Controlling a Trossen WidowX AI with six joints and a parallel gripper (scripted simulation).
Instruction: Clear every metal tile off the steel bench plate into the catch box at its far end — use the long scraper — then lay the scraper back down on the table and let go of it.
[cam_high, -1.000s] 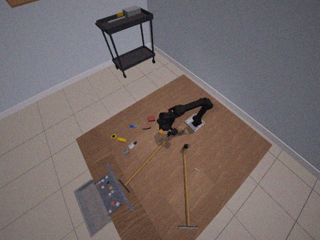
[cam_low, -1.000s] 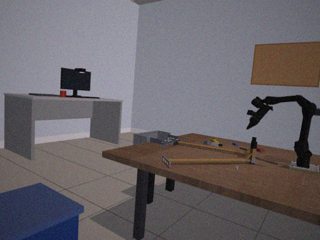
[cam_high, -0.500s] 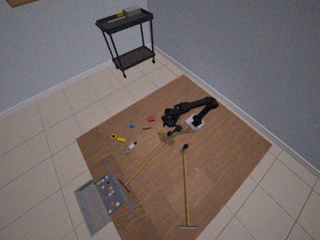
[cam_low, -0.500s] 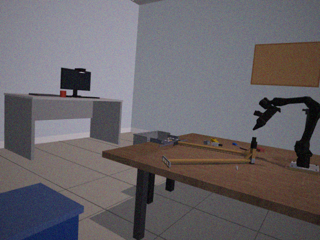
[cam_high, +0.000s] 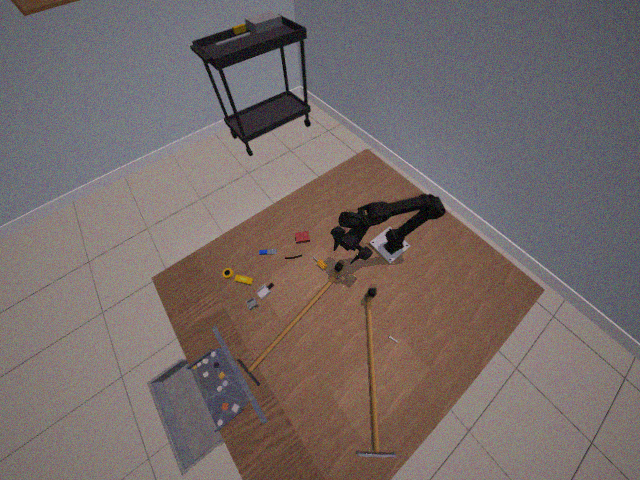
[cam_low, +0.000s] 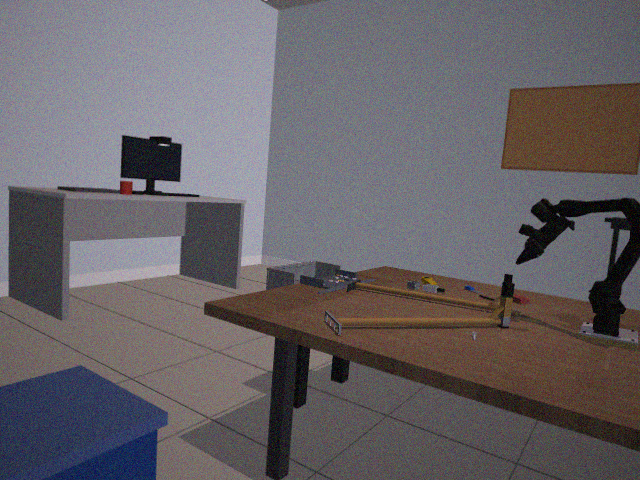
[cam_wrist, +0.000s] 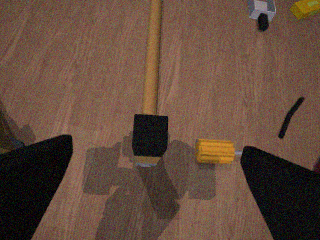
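Note:
My gripper (cam_high: 344, 255) (cam_low: 519, 261) (cam_wrist: 159, 149) is open and empty, above the black-topped upright grip of the long scraper. The scraper's wooden handle (cam_high: 292, 326) (cam_low: 423, 294) (cam_wrist: 152, 60) lies on the table, and its dark blade (cam_high: 248, 372) rests just short of the steel plate's near lip. The bench plate (cam_high: 210, 395) carries several scattered small tiles, among them a pale tile (cam_high: 235, 407) and an orange tile (cam_high: 221, 375). The grey catch box (cam_high: 188, 413) (cam_low: 281, 277) adjoins the plate's far end; I see no tiles in it in the top view.
A second long-handled tool (cam_high: 372, 372) (cam_low: 418, 322) with a wide silver head lies to one side. An orange screwdriver (cam_high: 321, 264) (cam_wrist: 215, 151) lies beside the scraper's grip. A black strip (cam_high: 293, 256) (cam_wrist: 291, 117), a red block (cam_high: 302, 237), yellow items and a screw (cam_high: 392, 338) lie around.

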